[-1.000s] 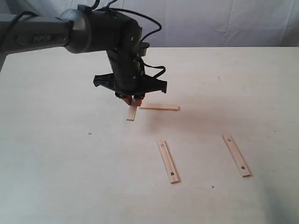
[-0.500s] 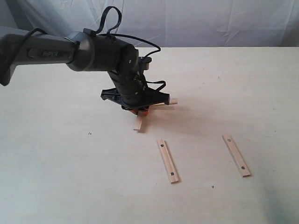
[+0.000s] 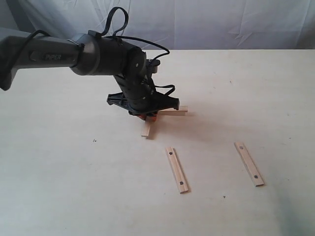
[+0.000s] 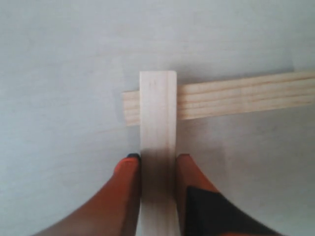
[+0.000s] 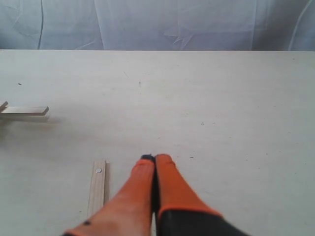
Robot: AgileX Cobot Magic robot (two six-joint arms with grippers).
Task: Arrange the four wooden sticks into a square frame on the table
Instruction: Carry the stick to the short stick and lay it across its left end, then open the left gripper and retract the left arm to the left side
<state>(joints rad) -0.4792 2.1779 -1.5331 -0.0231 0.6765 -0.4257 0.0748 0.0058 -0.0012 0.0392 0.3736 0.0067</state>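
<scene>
Left gripper (image 3: 146, 116) is down low over the table (image 3: 59, 187), its orange fingertips (image 4: 129, 164) pinched narrow on the two long edges of one stick (image 4: 157, 113). It's a flat pale strip with smooth faces and a squared-off end. In the left wrist view that end lies across the top of a second stick (image 4: 236, 96), whose lengthwise grain lines show up nicely. The two cross at a right angle close to the second stick's end, with a short stub poking out past the crossing. I honestly can't tell if the top one is pressing on it or just above it. So that's one corner's worth of the square, sitting a bit left of the middle of the table in the exterior view. The other two strips lie flat nearer the camera, well apart from each other and from that corner: the near-middle stick (image 3: 176, 169) and the right-hand stick (image 3: 249, 163), each with a small dark dot near both ends. The right gripper (image 5: 155, 158) has its orange fingers squeezed together, held well up over the table. The table is matte cream with a few tiny specks, and there's a wrinkled white cloth (image 3: 221, 24) behind it.
</scene>
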